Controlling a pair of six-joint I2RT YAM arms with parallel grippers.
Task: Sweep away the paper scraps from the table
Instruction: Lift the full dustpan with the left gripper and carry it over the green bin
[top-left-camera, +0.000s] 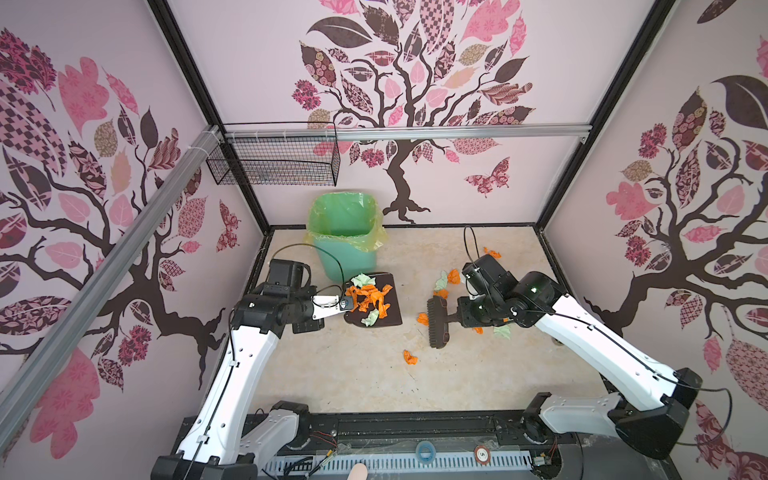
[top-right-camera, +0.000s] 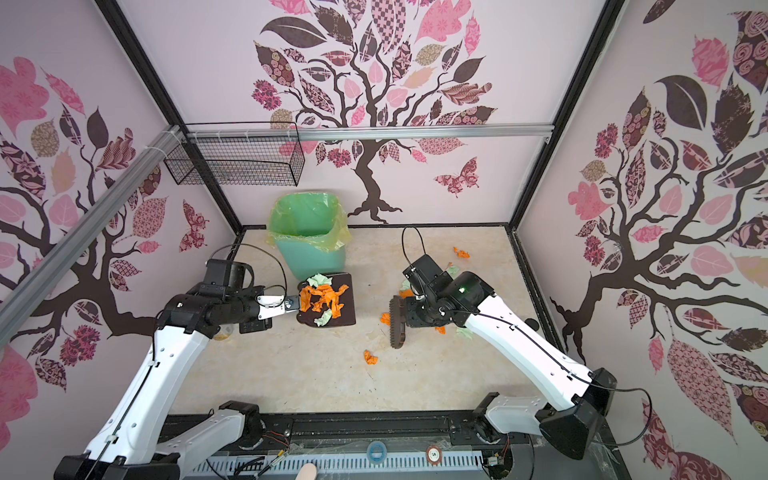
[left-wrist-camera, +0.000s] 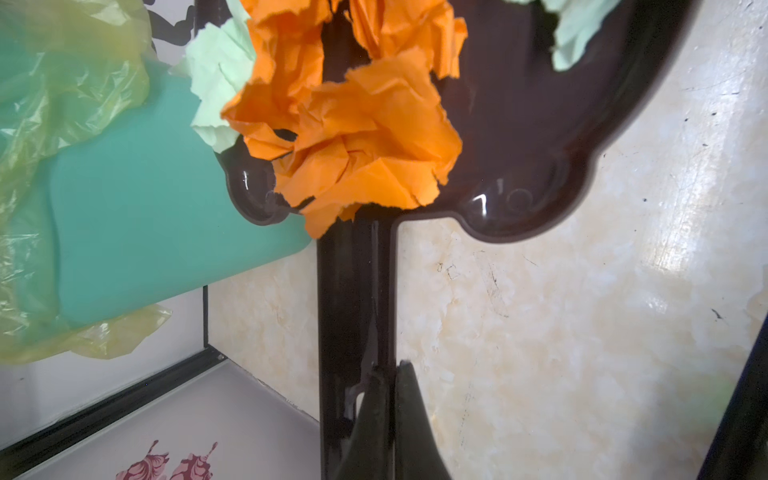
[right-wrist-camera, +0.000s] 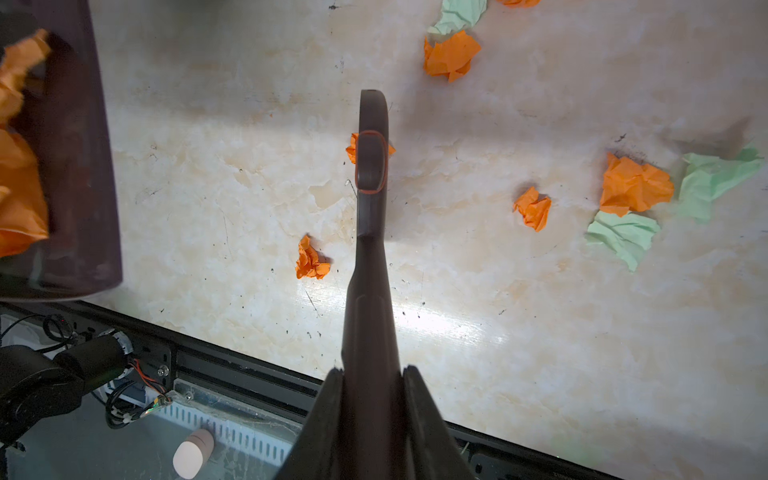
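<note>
Loaded dustpan (left-wrist-camera: 519, 137), handle clamped in left gripper (left-wrist-camera: 390, 376).
Orange and mint paper scraps (left-wrist-camera: 357, 124) piled in it; green bin (left-wrist-camera: 145, 199) just beside.

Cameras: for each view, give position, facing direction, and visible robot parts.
Top views: high over the robot's base, facing down toward the back wall; left arm, right arm, table, bin.
Left wrist: on the left arm, looking along the dustpan handle; left tool shut on it.
Right wrist: on the right arm, looking down the brush handle at paper scraps; right tool shut on it.
Shared: the dustpan shows in all.
</note>
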